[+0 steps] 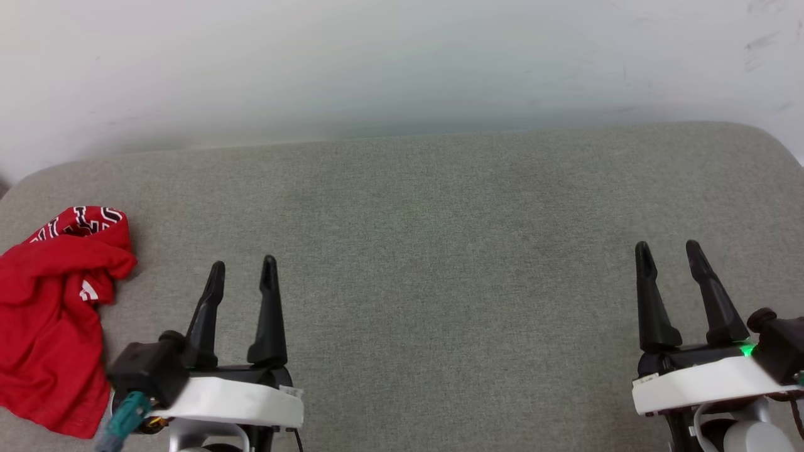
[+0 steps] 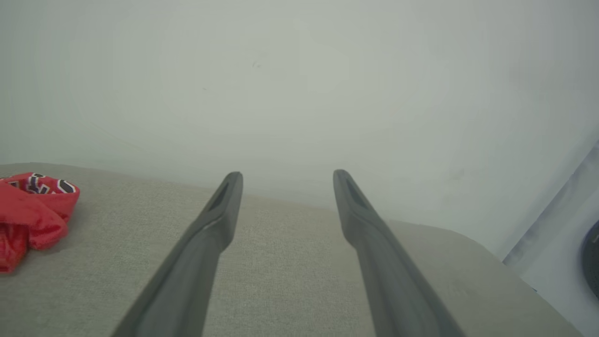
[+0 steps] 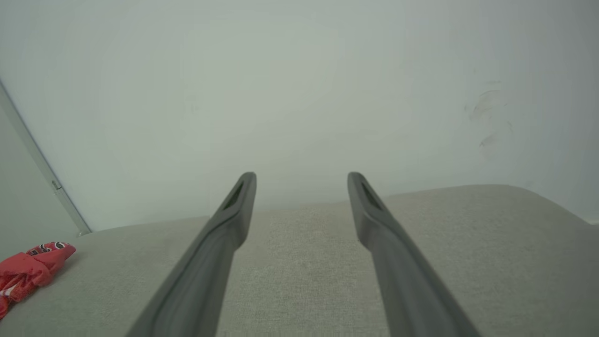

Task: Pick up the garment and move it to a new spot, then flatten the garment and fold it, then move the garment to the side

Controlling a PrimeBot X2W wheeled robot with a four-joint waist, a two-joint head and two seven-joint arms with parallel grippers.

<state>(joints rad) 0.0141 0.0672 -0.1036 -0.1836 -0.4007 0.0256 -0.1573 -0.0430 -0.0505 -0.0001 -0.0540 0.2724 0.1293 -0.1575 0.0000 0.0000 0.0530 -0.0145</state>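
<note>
The garment (image 1: 53, 314) lies crumpled in a heap at the left edge of the grey padded surface, red with some black, white-outlined lettering showing at its top. It also appears at the far left of the left wrist view as the garment (image 2: 32, 206) and at the lower left of the right wrist view as the garment (image 3: 28, 271). My left gripper (image 1: 244, 269) hovers open just right of the heap, nothing between its fingers. My right gripper (image 1: 668, 251) stands open far to the right, also holding nothing.
The grey fabric surface (image 1: 440, 263) spreads wide between and beyond both grippers, with rounded far corners. A pale wall (image 1: 402, 63) rises right behind its far edge. A dark round object (image 2: 592, 262) shows past the surface's right end.
</note>
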